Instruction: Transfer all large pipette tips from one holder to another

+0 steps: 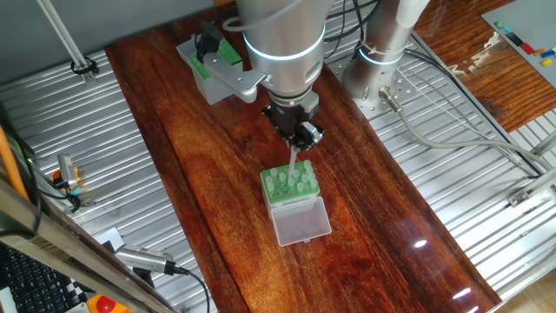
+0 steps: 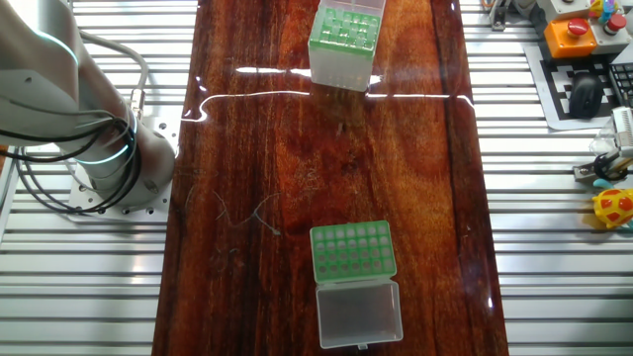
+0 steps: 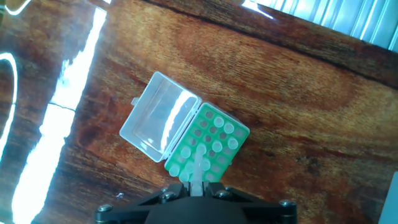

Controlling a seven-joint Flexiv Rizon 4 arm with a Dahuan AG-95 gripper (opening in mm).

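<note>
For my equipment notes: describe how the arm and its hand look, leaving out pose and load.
The arm is a thick silver-grey cylinder with a glowing pale blue-white ring around it. Below it narrows into a small black hand. In the hand view, the hand's black housing shows round screw heads. Grey cables run from the arm's base across the ribbed metal surface.
</note>
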